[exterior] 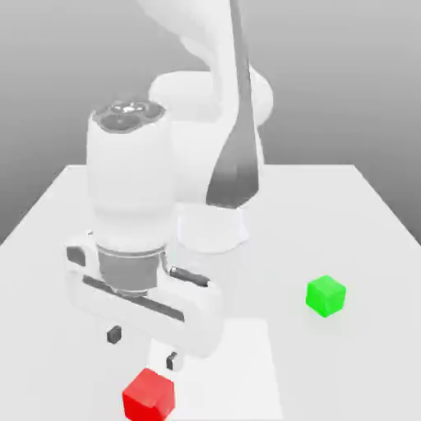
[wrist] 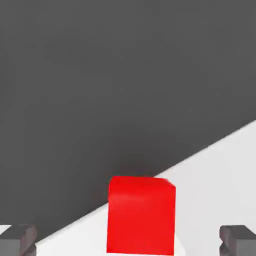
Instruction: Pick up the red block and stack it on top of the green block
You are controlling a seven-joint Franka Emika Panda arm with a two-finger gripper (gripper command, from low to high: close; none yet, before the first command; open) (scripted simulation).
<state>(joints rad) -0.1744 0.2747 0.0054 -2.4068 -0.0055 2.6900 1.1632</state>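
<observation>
Exterior view puts the gripper low over the white table, pointing down, with its two dark fingertips spread wide and nothing between them. The red block sits on the table near the front edge, just below and slightly toward the exterior view's right of the fingertips; none of its faces is touched. The green block rests on the table well apart from it, toward the exterior view's right and farther back, with bare surface between the two cubes.

On the hand view the red block lies between the two fingertips, roughly centred, with clear space on either side, and the table's edge runs diagonally behind it.

Judging by this, the step in hand is the approach to the pick: the hand is lined up over the red cube but has not yet come down around it. The next move calls for a straight descent until the fingers bracket the cube's opposite faces, then closing on it squarely. A small sideways correction may be needed first, as the cube looks a little off the midline in the exterior view. After that come a lift, a carry across to the green cube, and a gentle placing on its top face
</observation>
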